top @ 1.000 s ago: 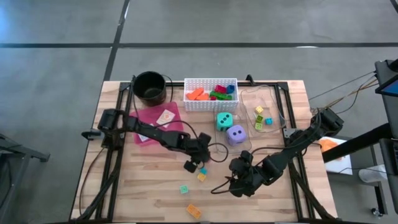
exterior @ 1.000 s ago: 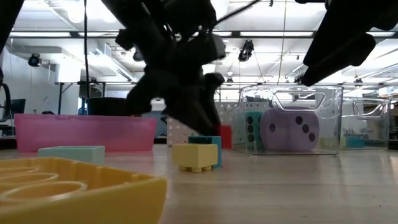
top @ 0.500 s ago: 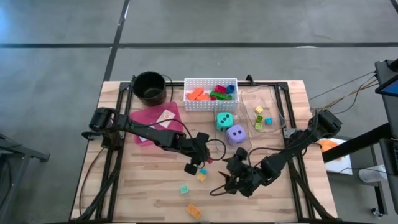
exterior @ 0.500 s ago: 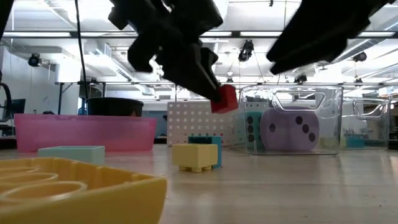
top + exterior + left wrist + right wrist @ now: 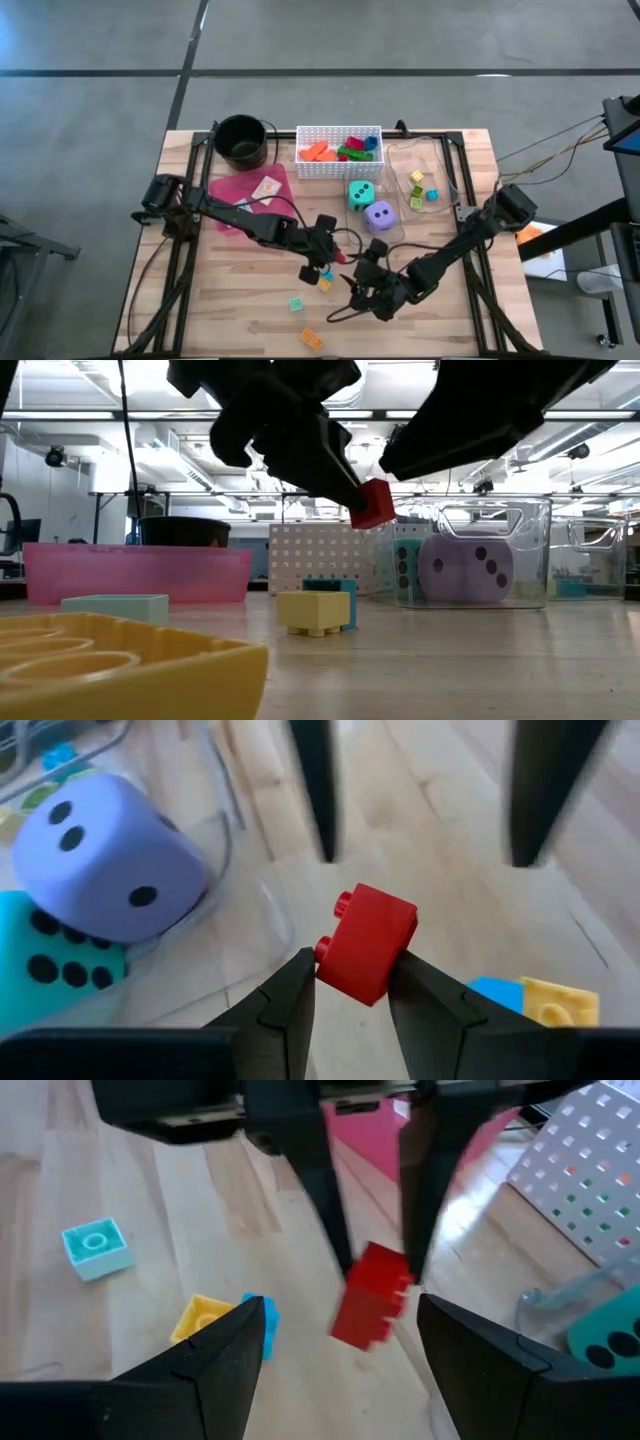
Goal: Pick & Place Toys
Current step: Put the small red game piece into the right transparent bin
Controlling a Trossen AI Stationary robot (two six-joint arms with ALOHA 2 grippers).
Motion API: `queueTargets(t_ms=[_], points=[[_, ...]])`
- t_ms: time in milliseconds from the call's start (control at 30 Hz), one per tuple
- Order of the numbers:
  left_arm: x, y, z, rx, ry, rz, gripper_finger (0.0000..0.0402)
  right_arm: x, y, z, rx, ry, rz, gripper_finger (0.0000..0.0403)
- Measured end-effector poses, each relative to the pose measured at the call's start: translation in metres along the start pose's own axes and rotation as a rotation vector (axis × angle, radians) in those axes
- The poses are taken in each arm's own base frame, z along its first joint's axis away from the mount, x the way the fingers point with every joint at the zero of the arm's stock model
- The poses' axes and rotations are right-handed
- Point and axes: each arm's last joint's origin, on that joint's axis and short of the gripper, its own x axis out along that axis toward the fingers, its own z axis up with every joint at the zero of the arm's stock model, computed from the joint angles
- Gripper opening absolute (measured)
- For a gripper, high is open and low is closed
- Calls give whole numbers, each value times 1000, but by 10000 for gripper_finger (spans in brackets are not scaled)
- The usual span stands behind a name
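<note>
Left end effector: clenched on red block, lifted off tabletop for handover.
Right end effector: released, fingers flanking the block to receive it.

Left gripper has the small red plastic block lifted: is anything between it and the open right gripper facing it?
Nothing visible. The red plastic block, clamped in the left gripper, hangs above the table facing the right gripper, whose open jaws frame it across a clear gap.
</note>
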Motion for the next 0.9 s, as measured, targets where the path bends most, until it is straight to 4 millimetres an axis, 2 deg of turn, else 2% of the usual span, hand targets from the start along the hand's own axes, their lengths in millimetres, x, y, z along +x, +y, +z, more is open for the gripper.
queueTargets(t_ms=[367,900], points=[[-8,0,7,-67,-44,24,121,3,1,1,11,1,-9,263],[-10,-7,11,-55,-61,13,121,3,-1,4,18,-34,-52,263]])
